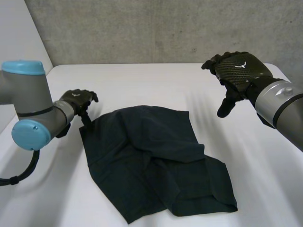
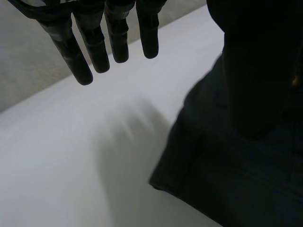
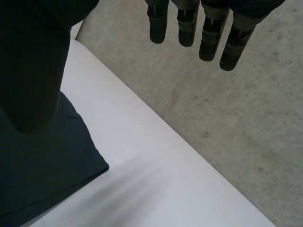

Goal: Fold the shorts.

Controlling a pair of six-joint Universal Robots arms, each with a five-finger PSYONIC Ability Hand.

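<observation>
Dark navy shorts (image 1: 154,163) lie crumpled and partly folded over themselves in the middle of the white table (image 1: 156,80). My left hand (image 1: 78,100) hovers at the shorts' far left corner, open, fingers (image 2: 94,45) straight over bare table and thumb above the cloth (image 2: 227,175). It holds nothing. My right hand (image 1: 236,71) hangs open in the air to the right of and beyond the shorts, well above the table. Its fingers (image 3: 208,38) point past the table's edge, its thumb over a corner of the shorts (image 3: 52,165).
A grey concrete wall (image 1: 165,28) stands behind the table. The concrete wall lies beyond the table's edge (image 3: 180,142) in the right wrist view. Bare table surrounds the shorts on all sides.
</observation>
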